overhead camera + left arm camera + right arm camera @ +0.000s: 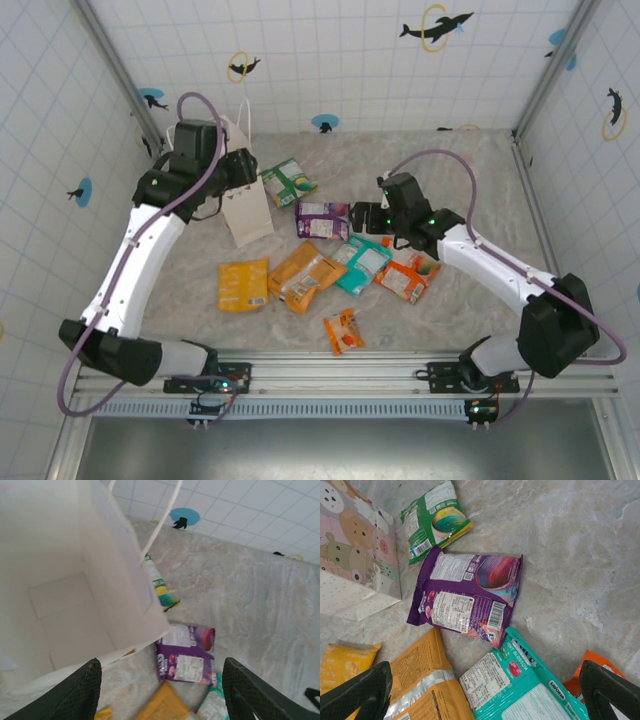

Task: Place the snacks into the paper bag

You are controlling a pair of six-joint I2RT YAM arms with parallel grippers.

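Nearest, the right pincer [484,666] hangs wide open, empty, over the purple snack packet [467,597]; the left pincer [161,662], open, sits at the mouth of the paper bag [65,580]. Nudging that light bag might topple it.

A pale, marble-patterned tabletop [470,180] carried everything. Toward its back left stood a tall white paper bag [247,212], resting on its base. Just right of the bag lay a green-and-white foil packet [289,182], and in front of that a purple foil packet [323,220] lay flat. The purple packet's near corner met a teal foil packet [363,264]. The teal packet touched an orange-red foil packet [408,276] on its right and a large orange foil packet [304,276] on its left. A yellow foil packet [243,284] lay just left of the large orange one. A small orange packet [343,331] sat apart, nearest the front edge.
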